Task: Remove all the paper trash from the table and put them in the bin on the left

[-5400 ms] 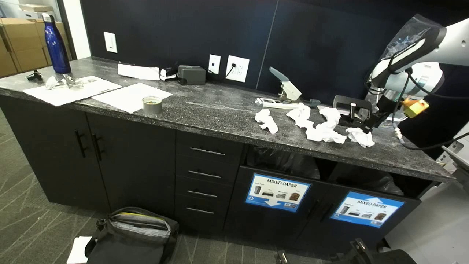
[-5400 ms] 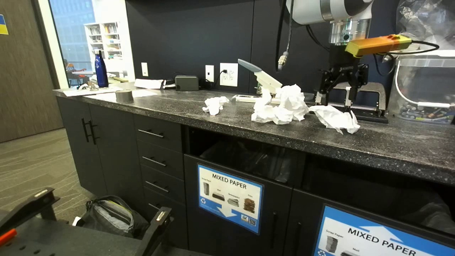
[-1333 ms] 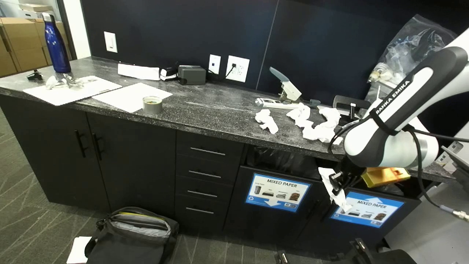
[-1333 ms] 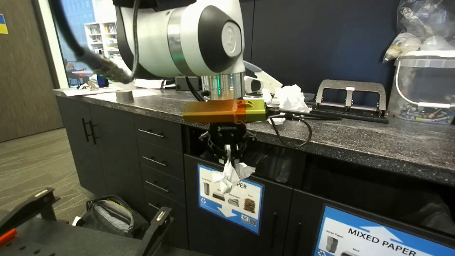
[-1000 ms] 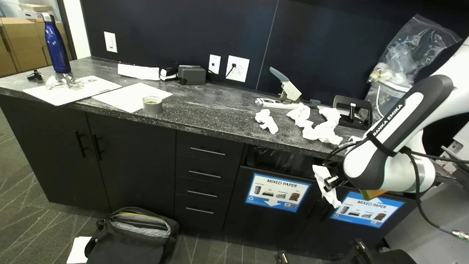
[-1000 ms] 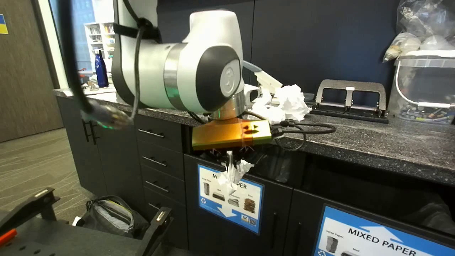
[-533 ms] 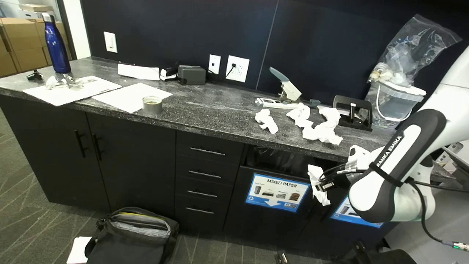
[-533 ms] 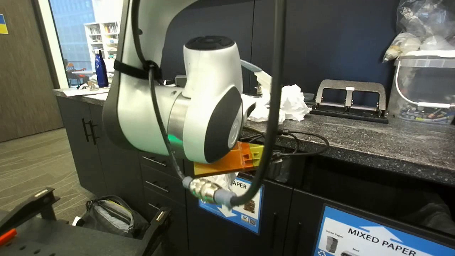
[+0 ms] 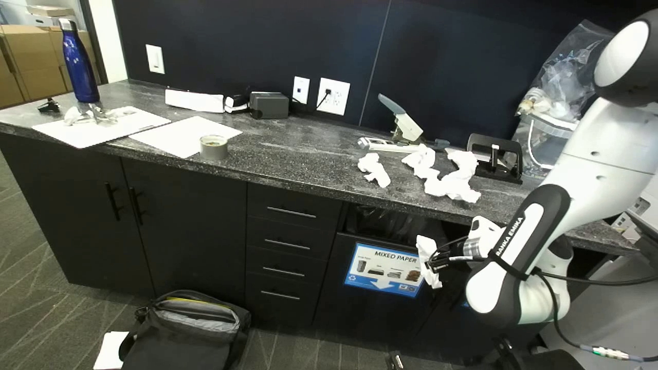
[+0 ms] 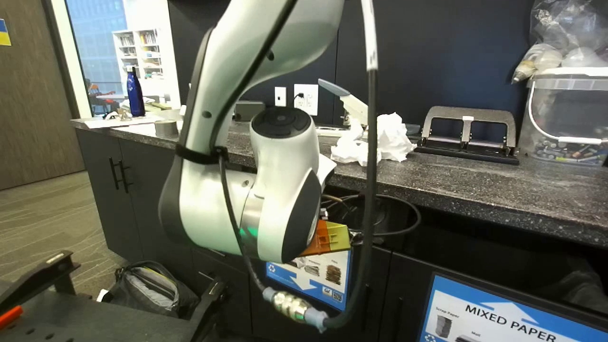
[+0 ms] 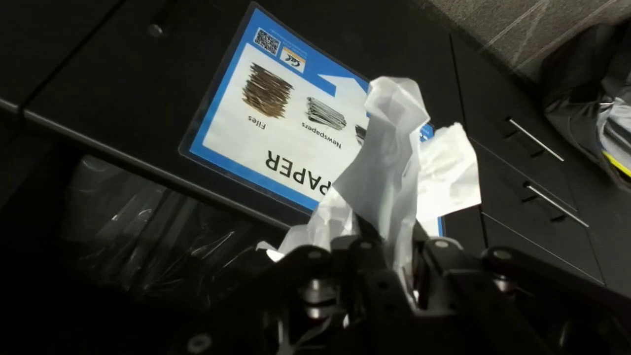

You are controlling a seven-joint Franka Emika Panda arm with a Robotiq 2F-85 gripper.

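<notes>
My gripper is shut on a crumpled white paper scrap, held off the table in front of the bins. In the wrist view the pinched scrap sticks out past the fingers and covers part of the blue-and-white label. That label is on the front of the left bin, whose opening with a clear liner lies above the panel. More paper trash rests on the dark speckled table: a separate scrap and a clustered group. My arm hides the gripper in an exterior view.
A stapler, hole punch and clear bucket stand behind the scraps. Flat sheets, a tape roll and a blue bottle are farther left. The table edge overhangs the bin openings.
The gripper has closed on the scrap at the right and carried it off the table, down in front of the bins. In the last second it has tilted and shifted towards the left bin.
</notes>
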